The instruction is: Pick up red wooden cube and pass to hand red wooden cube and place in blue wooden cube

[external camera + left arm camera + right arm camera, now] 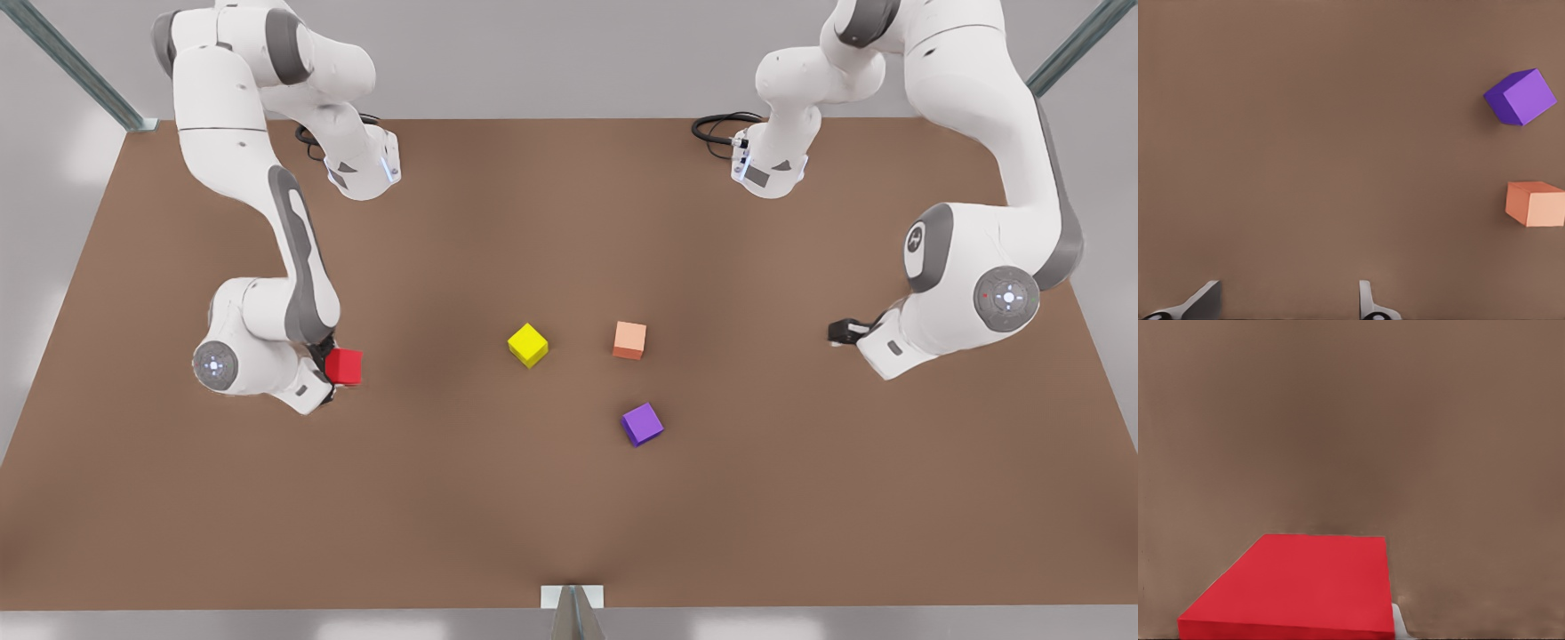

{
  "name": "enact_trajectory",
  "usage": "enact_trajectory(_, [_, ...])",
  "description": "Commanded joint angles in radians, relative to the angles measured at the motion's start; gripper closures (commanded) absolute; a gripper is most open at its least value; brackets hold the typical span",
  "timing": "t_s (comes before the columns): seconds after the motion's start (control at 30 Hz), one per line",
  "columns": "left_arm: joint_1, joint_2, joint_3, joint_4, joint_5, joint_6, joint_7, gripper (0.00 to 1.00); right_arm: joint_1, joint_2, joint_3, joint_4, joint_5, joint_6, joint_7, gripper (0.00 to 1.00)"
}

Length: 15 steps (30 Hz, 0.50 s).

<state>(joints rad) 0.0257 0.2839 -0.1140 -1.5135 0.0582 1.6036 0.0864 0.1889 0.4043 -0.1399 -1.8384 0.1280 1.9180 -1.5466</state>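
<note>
— Grey post (573,613) at the table's near edge sat closest to the camera, didn't it? And what came next?

— Yes. Then the purple cube (642,424), on the brown table (569,533) a little to the front view's right of centre. Farther back lay the yellow cube (528,344) and the pale orange cube (629,340), near each other but apart.

— Where was the red wooden cube (345,365)?

— At the front view's left, in the right gripper (331,363). The claw was closed on it, and that arm was folded low over the table.

— Did the wrist camera add anything?

— The right wrist view had the cube's broad red top (1298,587) close up, with one pale fingertip (1399,623) pressed against its side. The front view hid that contact behind the cube.

— And the other arm?

— The left gripper (840,332) waited low at the front view's right, well apart from the cubes. From the front I could not judge its claw. The left wrist view settled it: two fingertips (1201,300) wide apart, nothing between them, the left gripper (1285,303) over bare table, with the purple cube (1520,97) and the pale orange cube (1536,204) farther off.
</note>
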Motion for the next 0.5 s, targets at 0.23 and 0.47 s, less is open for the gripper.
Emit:
enact_trajectory(0.23, [0.027, 0.035, 0.014, 0.067, -0.026, 0.049, -0.074, 0.00, -0.046, -0.186, -0.130, -0.338, -0.363, 0.395, 1.120, 0.32])
enact_trajectory(0.47, [0.028, 0.035, 0.014, 0.067, -0.028, 0.050, -0.074, 0.00, -0.112, -0.174, -0.130, -0.377, -0.393, 0.481, 1.109, 0.32])
